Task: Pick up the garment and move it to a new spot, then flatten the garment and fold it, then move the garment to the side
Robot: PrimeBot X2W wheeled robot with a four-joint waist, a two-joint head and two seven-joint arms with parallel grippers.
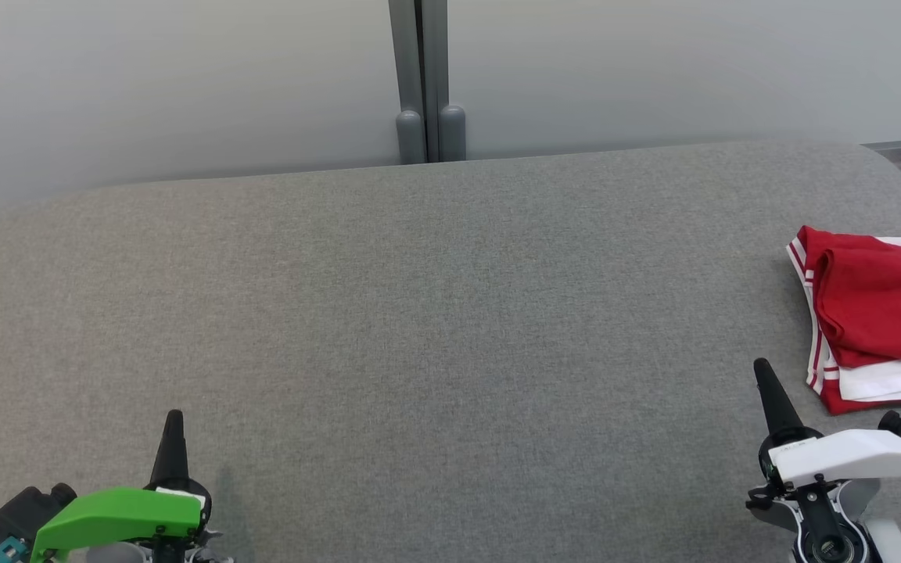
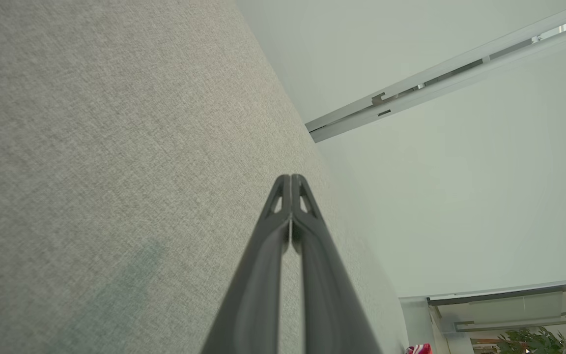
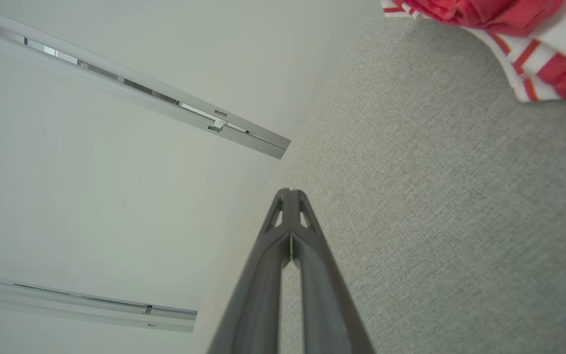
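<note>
In the head view, the folded red-and-white garment [image 1: 881, 313] is laid at the right edge of the grey table [image 1: 419, 313], striped border running far to near; its long axis cannot be determined, being cut off by the frame. The left gripper [image 1: 174, 416] and right gripper [image 1: 762, 366] are seen near the front edge, clear of it. In the left wrist view, the left gripper [image 2: 291, 178] is closed fully, empty. In the right wrist view, the right gripper [image 3: 290, 191] is likewise closed and empty, the garment [image 3: 509, 19] lying ahead.

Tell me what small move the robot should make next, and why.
Probably keep both grippers shut and away from the red and white garment. Both grippers are shut and hold nothing, the left gripper sits far across the grey surface, and the garment lies neatly folded, beyond and to the right of the right one.
</note>
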